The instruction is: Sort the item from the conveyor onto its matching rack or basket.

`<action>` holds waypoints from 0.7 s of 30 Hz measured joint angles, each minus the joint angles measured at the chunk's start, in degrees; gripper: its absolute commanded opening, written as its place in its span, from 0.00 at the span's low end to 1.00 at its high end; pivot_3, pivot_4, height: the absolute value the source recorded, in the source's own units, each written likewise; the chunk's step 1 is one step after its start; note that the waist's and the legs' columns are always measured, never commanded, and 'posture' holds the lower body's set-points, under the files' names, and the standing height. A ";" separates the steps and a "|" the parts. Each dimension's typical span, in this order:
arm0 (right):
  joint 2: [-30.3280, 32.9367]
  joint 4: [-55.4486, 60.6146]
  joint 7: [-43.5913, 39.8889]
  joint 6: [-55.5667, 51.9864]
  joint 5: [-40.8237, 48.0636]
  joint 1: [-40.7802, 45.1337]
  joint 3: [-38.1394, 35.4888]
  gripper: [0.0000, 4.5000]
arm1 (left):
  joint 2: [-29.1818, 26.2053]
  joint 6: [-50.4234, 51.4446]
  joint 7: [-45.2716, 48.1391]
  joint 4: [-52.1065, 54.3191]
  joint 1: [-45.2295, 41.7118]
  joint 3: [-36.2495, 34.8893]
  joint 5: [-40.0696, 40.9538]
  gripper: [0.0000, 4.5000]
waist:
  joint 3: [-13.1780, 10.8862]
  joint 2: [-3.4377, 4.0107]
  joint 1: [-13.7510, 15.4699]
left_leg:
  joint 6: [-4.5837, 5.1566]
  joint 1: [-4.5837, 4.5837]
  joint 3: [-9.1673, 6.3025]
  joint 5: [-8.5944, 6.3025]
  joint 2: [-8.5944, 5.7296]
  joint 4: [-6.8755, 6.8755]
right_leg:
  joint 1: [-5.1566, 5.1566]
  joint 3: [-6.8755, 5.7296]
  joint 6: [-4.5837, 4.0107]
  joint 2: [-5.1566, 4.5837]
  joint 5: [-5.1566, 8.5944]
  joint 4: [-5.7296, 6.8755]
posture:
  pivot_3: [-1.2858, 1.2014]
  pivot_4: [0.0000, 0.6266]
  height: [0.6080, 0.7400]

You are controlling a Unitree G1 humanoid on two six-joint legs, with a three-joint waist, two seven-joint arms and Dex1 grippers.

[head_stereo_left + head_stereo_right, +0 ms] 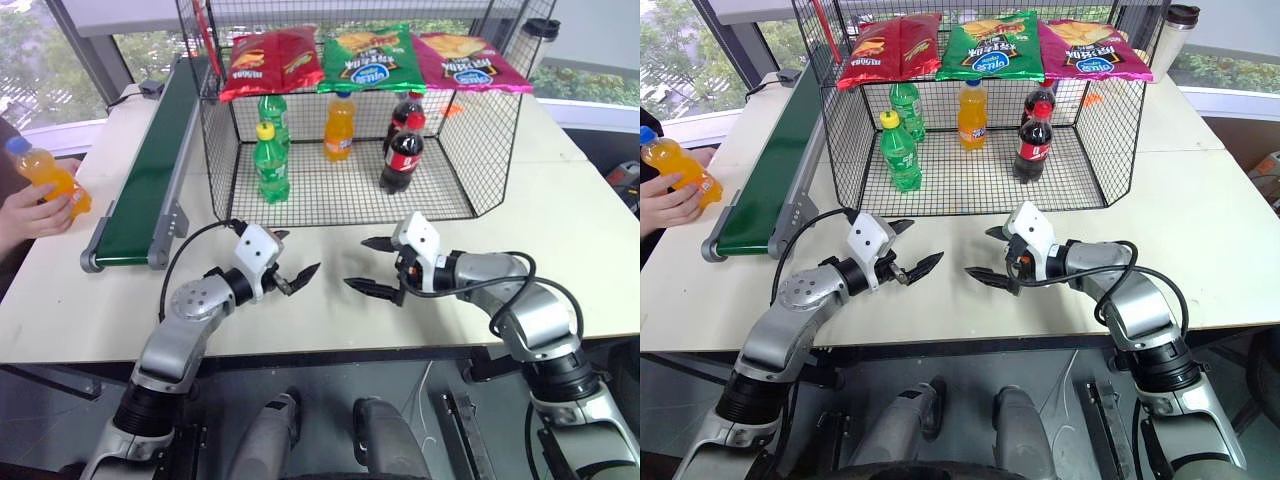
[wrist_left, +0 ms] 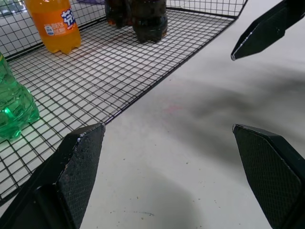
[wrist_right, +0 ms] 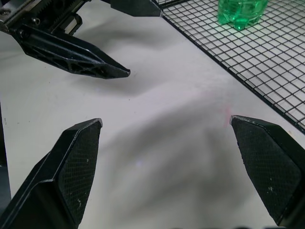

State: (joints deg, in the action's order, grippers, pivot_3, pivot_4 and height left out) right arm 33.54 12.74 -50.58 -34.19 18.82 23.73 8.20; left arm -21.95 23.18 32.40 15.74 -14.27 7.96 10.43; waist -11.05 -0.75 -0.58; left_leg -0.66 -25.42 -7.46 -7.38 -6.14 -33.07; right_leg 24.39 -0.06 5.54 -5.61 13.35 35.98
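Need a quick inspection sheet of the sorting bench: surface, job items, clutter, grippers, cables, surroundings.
Surface: pale table, bare where the grippers hover.
Job's things: orange soda bottle in a person's hand beside the conveyor; wire cage holds green, orange and cola bottles, with chip bags on top.
Clutter: dark-lidded tumbler beside the cage.
Grippers: left gripper and right gripper open, empty.
Cables: black cable looping at the left arm.
Surroundings: windows behind.

White table (image 1: 560,220), green conveyor (image 1: 150,180), black wire cage (image 1: 480,150) on it
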 measured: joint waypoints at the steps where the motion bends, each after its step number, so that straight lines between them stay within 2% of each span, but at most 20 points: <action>1: 0.00 0.00 0.00 0.03 0.00 0.00 0.00 0.99 | -0.02 0.00 0.00 0.00 0.00 0.00 0.00 1.00 | 0.00 0.00 0.00 | 0.00 0.00 0.00 0.00 0.00 0.00 | 0.00 0.00 0.00 0.00 0.00 0.00 | 0.52 0.24 0.98; 21: 0.00 0.00 0.11 0.05 0.01 0.00 0.00 0.99 | -0.05 -0.01 0.00 -0.47 -0.02 0.07 -0.01 1.00 | 0.00 0.00 0.00 | 0.00 0.00 0.00 0.00 0.00 0.00 | 0.00 0.00 0.00 0.00 0.00 0.00 | 0.52 0.24 0.98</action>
State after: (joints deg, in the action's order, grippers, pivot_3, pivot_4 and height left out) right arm 33.55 12.74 -50.48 -34.14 18.83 23.73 8.20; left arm -22.00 23.18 32.39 15.27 -14.29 8.03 10.42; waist -11.05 -0.75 -0.58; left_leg -0.66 -25.42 -7.46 -7.38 -6.14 -33.07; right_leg 24.39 -0.06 5.55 -5.61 13.35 35.98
